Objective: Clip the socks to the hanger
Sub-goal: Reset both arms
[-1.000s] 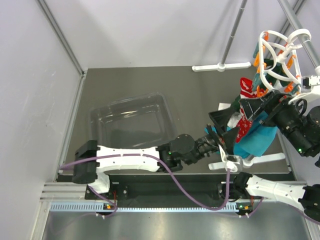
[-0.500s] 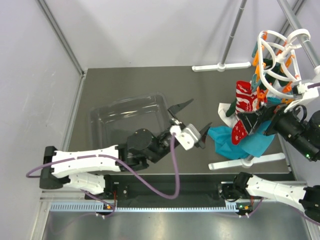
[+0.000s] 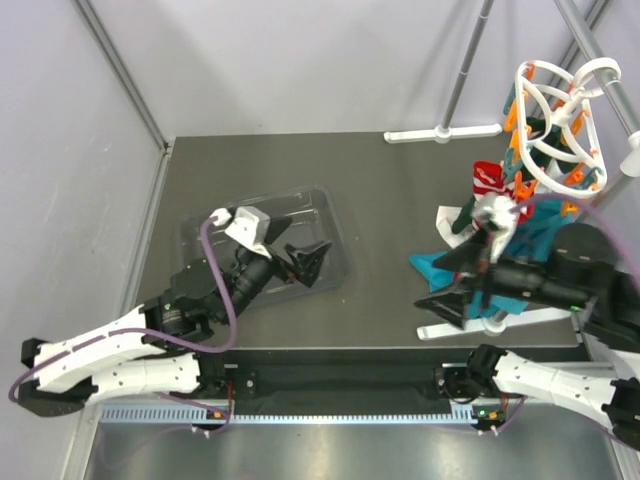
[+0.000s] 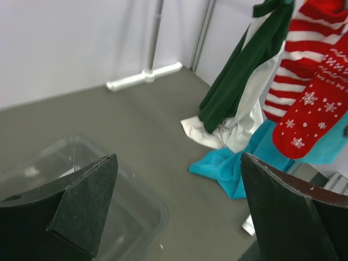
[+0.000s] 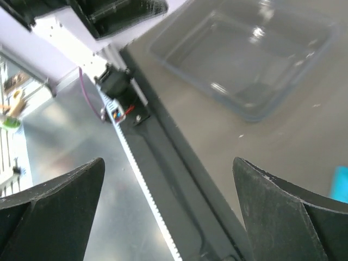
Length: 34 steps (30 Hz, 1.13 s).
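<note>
The white round hanger [image 3: 556, 110] with orange pegs hangs from the grey rack pole at the far right. The striped sock [image 3: 487, 181] hangs below it. In the left wrist view the striped sock [image 4: 298, 73] and the snowflake sock [image 4: 311, 120] hang side by side, with their tops out of frame. My left gripper [image 3: 318, 265] is open and empty over the clear tray [image 3: 200, 236]; its jaws also gape wide in its own view [image 4: 179, 163]. My right gripper [image 3: 428, 282] is open and empty, pointing left, below the socks. Its wrist view [image 5: 168, 163] looks down at the table's near edge.
A green cloth [image 4: 239, 81], a white cloth [image 4: 236, 133] and a teal cloth [image 4: 234, 168] hang or trail under the hanger. White rack feet lie at the back [image 3: 443, 132] and near the front right [image 3: 535, 318]. The tray also shows in the right wrist view [image 5: 244, 106].
My left arm pulled back left from the socks to over the tray. My right arm came away from the hanger and swung down, pointing left, jaws open. The socks stay hanging.
</note>
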{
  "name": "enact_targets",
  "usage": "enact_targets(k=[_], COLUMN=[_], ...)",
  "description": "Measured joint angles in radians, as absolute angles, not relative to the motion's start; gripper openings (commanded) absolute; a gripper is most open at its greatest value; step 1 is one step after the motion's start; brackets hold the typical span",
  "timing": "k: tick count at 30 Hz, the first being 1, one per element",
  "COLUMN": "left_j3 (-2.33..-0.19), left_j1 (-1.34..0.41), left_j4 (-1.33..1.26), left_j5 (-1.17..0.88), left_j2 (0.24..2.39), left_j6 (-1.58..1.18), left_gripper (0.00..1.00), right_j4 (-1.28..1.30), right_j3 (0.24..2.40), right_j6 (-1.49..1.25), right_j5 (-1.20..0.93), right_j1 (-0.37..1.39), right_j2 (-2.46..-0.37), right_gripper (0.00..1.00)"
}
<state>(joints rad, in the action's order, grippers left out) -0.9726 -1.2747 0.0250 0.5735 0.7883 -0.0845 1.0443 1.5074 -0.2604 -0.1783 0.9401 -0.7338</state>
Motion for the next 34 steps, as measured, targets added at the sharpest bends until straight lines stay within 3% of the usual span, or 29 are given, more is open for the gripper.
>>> enact_targets(k=[6, 12, 19, 34], left_j3=[-0.916, -0.834, -0.508, -0.241], left_j1=[-1.202, -1.021, -0.832, -0.773], left_j4=[0.199, 0.277, 0.221, 0.149], left_j5=[0.542, 0.425, 0.339, 0.32], left_j2=[0.7, 0.701, 0.503, 0.03], left_j6=[-0.314, -0.472, -0.62, -0.803], left_gripper=[0.99, 0.99, 0.99, 0.99], right_j4=[0.8, 0.499, 0.063, -0.157], right_j3=[1.271, 1.145, 0.731, 0.463], right_j6=[-0.291, -0.3, -0.364, -0.604], right_j5=[-0.223, 0.092, 0.353, 0.494], right_j1=[0.963, 1.09, 1.066, 1.013], right_j2=[-0.824, -1.031, -1.051, -1.038], right_gripper=[1.0, 1.0, 1.0, 1.0])
